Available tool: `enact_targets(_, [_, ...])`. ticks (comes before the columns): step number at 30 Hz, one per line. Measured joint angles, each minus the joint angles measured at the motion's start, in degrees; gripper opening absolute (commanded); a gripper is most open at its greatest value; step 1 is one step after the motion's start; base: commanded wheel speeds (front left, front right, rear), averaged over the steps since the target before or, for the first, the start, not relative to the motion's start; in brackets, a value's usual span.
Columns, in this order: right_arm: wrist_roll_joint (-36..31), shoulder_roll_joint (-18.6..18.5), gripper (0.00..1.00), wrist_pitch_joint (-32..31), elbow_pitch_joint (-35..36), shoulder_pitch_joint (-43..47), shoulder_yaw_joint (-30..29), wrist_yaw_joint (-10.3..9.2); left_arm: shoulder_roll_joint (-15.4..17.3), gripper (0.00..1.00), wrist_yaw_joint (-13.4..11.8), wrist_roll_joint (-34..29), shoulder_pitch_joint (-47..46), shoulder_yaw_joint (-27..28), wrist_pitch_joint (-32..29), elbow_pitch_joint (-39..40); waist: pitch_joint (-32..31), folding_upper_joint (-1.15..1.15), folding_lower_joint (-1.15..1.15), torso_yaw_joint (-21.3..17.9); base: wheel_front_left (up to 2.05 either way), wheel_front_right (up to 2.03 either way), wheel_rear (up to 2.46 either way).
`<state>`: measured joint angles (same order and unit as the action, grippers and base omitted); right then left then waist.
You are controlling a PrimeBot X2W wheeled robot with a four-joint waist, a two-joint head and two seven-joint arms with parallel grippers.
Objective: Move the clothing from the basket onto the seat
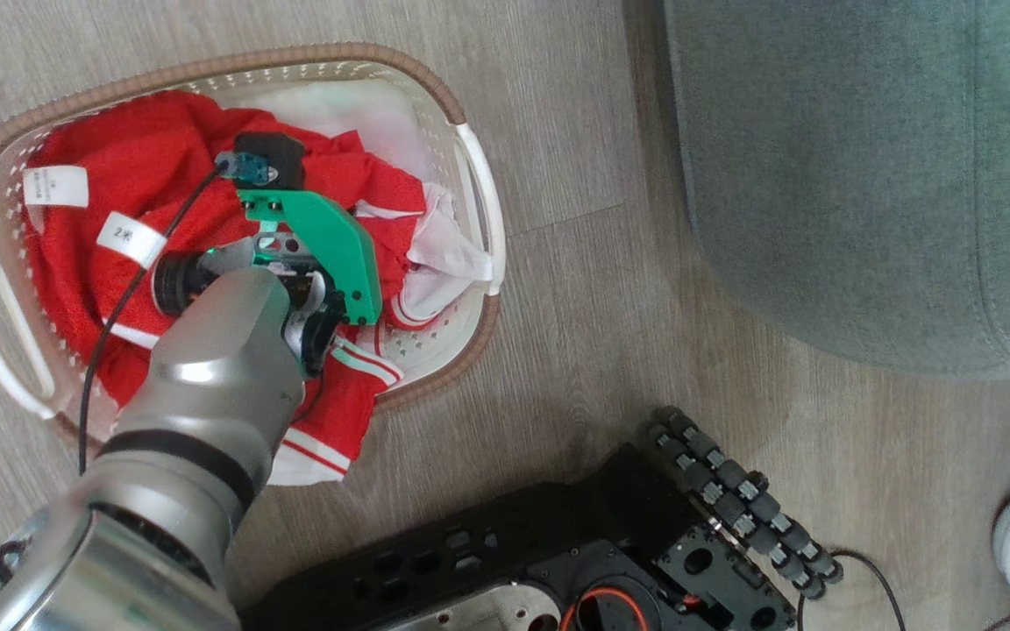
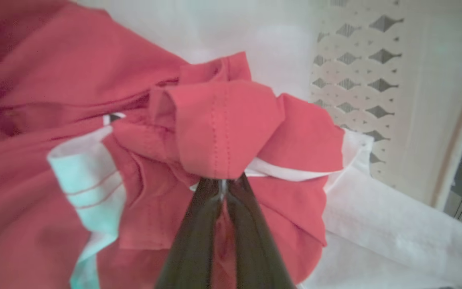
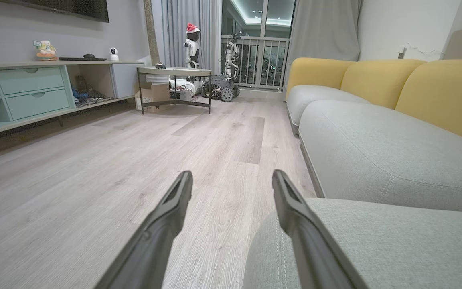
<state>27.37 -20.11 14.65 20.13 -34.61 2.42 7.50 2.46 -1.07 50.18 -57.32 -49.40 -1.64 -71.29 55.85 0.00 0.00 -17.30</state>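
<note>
A red fold of the clothing (image 2: 223, 128) is pinched in the clenched left gripper (image 2: 223, 182), inside the basket (image 1: 472, 158). It should be lifted high, so trailing cloth clears the rim, before being carried to the seat (image 1: 864, 175). The right gripper (image 3: 232, 174) is seen released.

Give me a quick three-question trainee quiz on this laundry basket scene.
1. True or false: the left end effector is shut on a fold of the red white-trimmed fabric clothing.
2. The small oval white perforated plastic basket stands on: A) the pale wooden floor, B) a shelf, C) a table.
3. Fill in: the right end effector is ____.
Key: 1 true; 2 A; 3 open.
</note>
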Motion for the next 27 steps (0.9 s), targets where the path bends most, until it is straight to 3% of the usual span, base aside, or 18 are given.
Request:
enact_targets(12, [-0.37,0.02,1.00,0.00,-1.04,0.20,0.00,0.00,0.01,0.00,2.21,3.61,1.58,-3.20,6.64,2.76,-5.53,0.00,0.00,1.76,0.00,0.00,0.00])
enact_targets(27, [-1.82,-1.45,1.00,0.01,-4.53,8.39,1.20,0.00,-0.02,0.00,5.19,10.55,11.55,-9.23,15.12,8.43,-22.66,0.01,0.00,6.63,0.00,0.00,0.00])
